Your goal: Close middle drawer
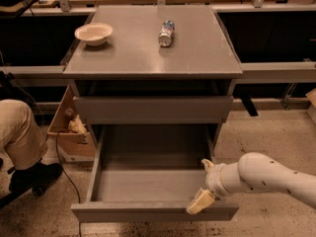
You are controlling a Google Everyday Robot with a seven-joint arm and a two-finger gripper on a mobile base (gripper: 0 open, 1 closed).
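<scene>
Dim warm light, cabinet [153,53] recess shadowed, jaws lit at middle drawer [148,185] front

A speckled beige floor [269,137] is seen under warm light; a long grey metal rail [276,72] is run behind, an open brown cardboard box [63,132] is set at left; the cream gripper [203,184] is held low, right of centre, fingers apart

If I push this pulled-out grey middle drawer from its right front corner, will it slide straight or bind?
The wide matte-grey middle drawer looks stiff and holds nothing visible, so it is probably light to push. The gripper sits at its front's right end, off-centre, so it may skew slightly.
</scene>
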